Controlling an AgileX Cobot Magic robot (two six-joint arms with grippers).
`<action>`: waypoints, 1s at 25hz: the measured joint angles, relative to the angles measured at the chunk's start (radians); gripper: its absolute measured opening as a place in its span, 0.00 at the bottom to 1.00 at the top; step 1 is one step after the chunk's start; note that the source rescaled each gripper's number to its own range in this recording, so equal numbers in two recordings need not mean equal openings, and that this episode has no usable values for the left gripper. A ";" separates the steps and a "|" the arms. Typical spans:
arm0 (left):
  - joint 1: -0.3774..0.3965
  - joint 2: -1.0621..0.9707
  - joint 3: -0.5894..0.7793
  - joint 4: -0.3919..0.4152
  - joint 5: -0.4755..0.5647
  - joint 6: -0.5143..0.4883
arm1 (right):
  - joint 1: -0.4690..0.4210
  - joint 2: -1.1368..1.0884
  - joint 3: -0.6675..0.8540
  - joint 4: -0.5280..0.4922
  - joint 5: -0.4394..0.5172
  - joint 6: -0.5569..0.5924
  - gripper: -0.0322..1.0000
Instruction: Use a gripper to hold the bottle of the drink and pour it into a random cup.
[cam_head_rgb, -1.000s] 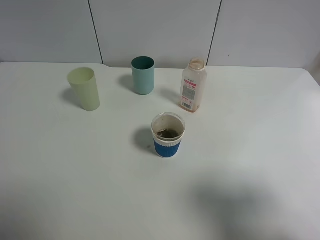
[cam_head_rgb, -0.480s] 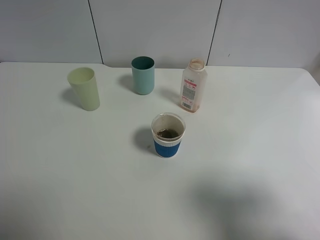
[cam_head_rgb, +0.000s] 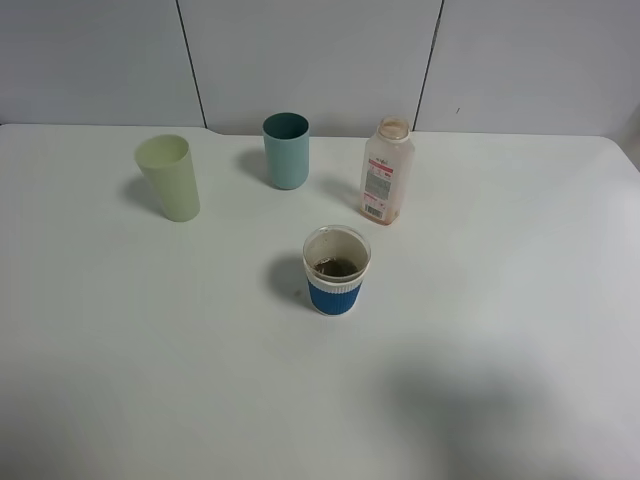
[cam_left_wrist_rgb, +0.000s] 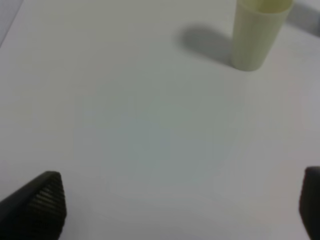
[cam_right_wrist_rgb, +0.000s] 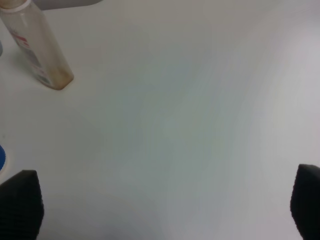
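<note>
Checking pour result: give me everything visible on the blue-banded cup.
The cup is short, translucent whitish plastic by the look of it, with a wide blue band round its lower half. It stands upright on the white table, near the middle, in front of the bottle and apart from it. A little dark brown liquid lies at its bottom. Nothing touches it but the table; no gripper is near it. The right wrist view catches only a blue sliver.

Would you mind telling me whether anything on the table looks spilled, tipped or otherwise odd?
Nothing stands out. The bottle, the blue-banded cup holding brown liquid, and the two tumblers all stand upright and apart, with no visible spill on the table.
</note>
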 joint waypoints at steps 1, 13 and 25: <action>0.000 0.000 0.000 0.000 0.000 0.000 | -0.002 0.000 0.000 0.000 0.000 0.000 1.00; 0.000 0.000 0.000 0.000 0.000 0.000 | -0.003 0.000 0.000 0.000 0.000 0.000 1.00; 0.000 0.000 0.000 0.000 0.000 0.000 | -0.003 0.000 0.000 0.000 0.000 0.000 1.00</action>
